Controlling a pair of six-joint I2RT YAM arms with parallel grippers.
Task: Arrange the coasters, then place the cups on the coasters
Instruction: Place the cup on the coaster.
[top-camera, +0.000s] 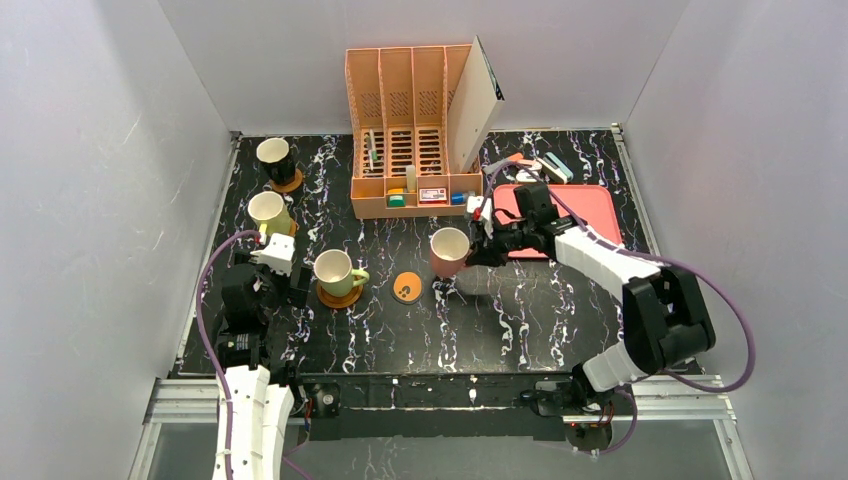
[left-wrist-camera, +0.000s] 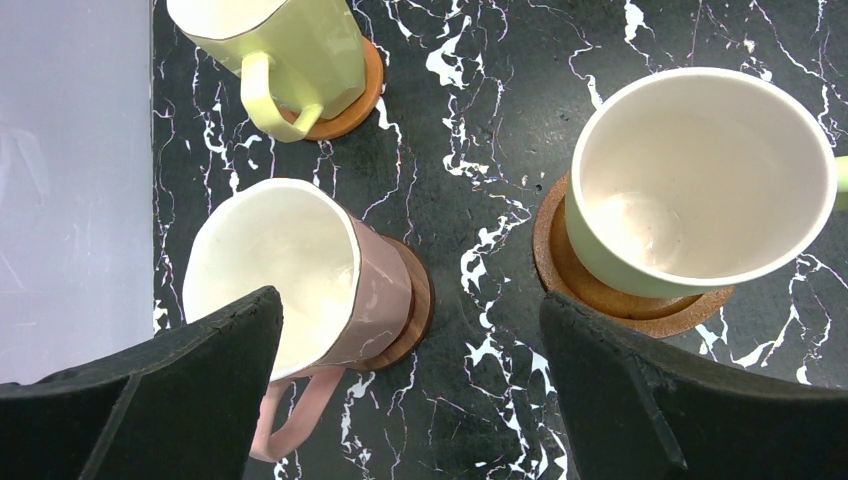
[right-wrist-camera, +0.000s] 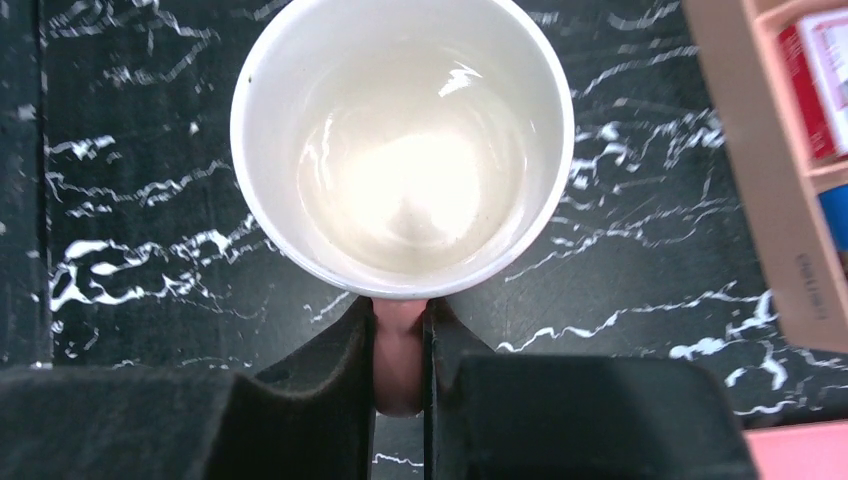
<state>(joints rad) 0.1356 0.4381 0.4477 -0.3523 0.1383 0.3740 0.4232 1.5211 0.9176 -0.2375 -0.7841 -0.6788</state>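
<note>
The right gripper is clamped tight on the handle of the pink mug, just right of the empty orange marked coaster. The olive mug on its ringed coaster stands beyond. The left gripper gapes wide, holding nothing, over a pinkish-white mug on a dark coaster.

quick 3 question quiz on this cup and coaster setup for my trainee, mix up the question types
1. True or false: the right claw is shut on the handle of the pink cup.
2. Which coaster has no cup on it? a) the ringed wooden one; b) the orange coaster with dark marks; c) the one under the yellow cup.
3. Fill in: the jaws of the left claw stand ___.
Key: 1 true; 2 b; 3 open.
</note>
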